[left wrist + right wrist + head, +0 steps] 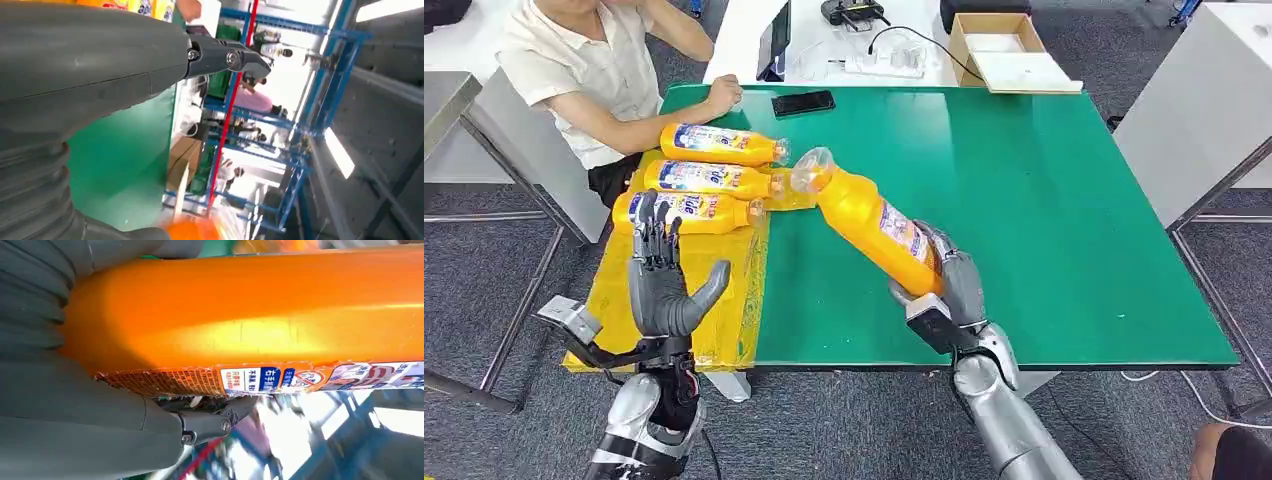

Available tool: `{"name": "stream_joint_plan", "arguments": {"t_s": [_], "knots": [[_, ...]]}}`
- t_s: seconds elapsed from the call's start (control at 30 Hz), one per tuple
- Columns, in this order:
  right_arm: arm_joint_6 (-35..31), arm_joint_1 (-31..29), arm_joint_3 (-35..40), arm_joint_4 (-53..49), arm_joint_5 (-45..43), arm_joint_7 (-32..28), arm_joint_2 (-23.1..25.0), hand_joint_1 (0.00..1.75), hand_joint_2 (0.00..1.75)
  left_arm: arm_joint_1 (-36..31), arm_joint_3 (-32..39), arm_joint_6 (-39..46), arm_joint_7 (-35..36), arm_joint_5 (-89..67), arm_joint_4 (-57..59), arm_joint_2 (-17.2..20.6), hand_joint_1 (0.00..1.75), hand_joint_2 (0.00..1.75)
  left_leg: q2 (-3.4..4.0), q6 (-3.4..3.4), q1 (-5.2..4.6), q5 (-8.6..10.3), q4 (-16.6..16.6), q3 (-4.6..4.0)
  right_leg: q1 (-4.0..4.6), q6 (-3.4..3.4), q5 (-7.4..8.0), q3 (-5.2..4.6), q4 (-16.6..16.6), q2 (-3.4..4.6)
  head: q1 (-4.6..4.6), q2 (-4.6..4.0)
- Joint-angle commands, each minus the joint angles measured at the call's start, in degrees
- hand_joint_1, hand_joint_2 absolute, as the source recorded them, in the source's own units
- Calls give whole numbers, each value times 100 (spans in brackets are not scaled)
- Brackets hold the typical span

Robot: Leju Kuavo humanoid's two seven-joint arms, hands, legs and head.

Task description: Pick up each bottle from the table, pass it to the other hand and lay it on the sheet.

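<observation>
I see my right hand (pixel 951 285) clamped around an orange detergent bottle (pixel 869 215), tilted above the green table (pixel 1044 200), cap toward the yellow sheet (pixel 724 320) at the table's left edge. Three bottles (pixel 714 143) lie there; left hand (pixel 664 280) hovers, fingers apart, holding nothing

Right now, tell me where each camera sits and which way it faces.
Head view: high on the body, looking down at the green table; both arms, left hand open, right hand gripping the orange bottle.
Left wrist view: behind the left hand, facing across the table.
Right wrist view: behind the right hand, against the bottle.
Shared: the bottle.
</observation>
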Motion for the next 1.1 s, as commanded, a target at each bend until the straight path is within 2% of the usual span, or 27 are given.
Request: {"name": "stream_joint_plan", "arguments": {"t_s": [0.03, 0.07, 0.13, 0.2, 0.27, 0.33, 0.43, 0.53, 0.57, 0.67, 0.8, 1.07, 1.1], "knots": [[-576, 648, -589, -1398, -530, -299, 587, 175, 175, 209, -341, -762, 482, 826, -39, 0, 0, 175, 12, -13, 5, -13, 0, 19, 7, -15, -12, 15, 4, 2, 2, 0], [-383, 631, -451, -1276, -514, -279, 549, 175, 175, 239, -472, -933, 452, 773, 13, 53, 0, 175, 5, -8, 1, -5, -2, 10, 2, -9, -6, 7, 2, -2, 0, -2], [-417, 503, -207, -827, -237, -437, 608, 175, 175, 286, -840, -862, -6, -40, 109, 74, 0, 175, 7, -9, 3, -6, -5, 18, 5, -10, -6, 15, -3, 0, 0, 0], [127, 323, 280, -257, -209, -442, 685, 175, 175, 220, -1309, -1158, -62, -374, 202, 165, 0, 175, 20, -9, 5, -7, -6, 22, 6, -10, -2, 16, -6, 11, 0, 0], [317, 258, 635, 109, -144, -574, 774, 175, 175, 92, -1499, -1192, 23, -487, 412, 167, 0, 175, 30, -11, 8, -10, -6, 25, 9, -11, -2, 16, -6, 18, 0, 0], [451, 243, 1018, 312, -62, -674, 831, 175, 175, -46, -1516, -1244, 32, -458, 639, 116, 0, 175, 23, -10, 7, -6, -10, 26, 8, -11, -1, 19, -10, 10, 2, 0], [430, 252, 1048, 308, -57, -674, 839, 175, 175, -84, -1488, -1267, 33, -438, 667, 125, 0, 175, 22, -14, 8, -8, -12, 36, 10, -15, -5, 27, -9, 7, 0, 0], [898, 246, 1397, 344, -90, -674, 773, 175, 175, -155, -1456, -1375, 22, -461, 727, 110, 0, 175, 27, -16, 11, -13, -8, 41, 14, -18, -8, 31, -7, 10, 0, 0], [947, 218, 1535, 433, -51, -674, 777, 175, 175, -198, -1468, -1083, -240, -864, 690, 121, 0, 175, 13, -10, 8, -5, -9, 25, 9, -11, -4, 18, -7, 1, -2, 0], [821, 190, 1658, 577, 63, -674, 867, 175, 175, -247, -1471, -971, -257, -998, 662, 51, 0, 175, 37, -17, 15, -19, -6, 49, 17, -19, -10, 39, -9, 19, 2, -2], [807, 170, 1659, 600, 53, -674, 859, 175, 175, -228, -1470, -971, -255, -998, 643, 51, 0, 175, 11, -13, 8, -7, -8, 28, 9, -14, -8, 23, -5, -2, 2, 0], [807, 159, 1661, 603, 43, -674, 848, 175, 175, -217, -1466, -969, -257, -998, 640, 51, 0, 175, 18, -14, 8, -10, -7, 33, 10, -16, -8, 26, -5, 3, 0, 0], [482, 151, 1811, 583, 315, -674, 790, 175, 175, -237, -1492, -1165, -86, -859, 686, 68, 0, 175, 15, -11, 8, -7, -4, 22, 9, -12, -5, 16, -4, 3, 2, -2]]}}
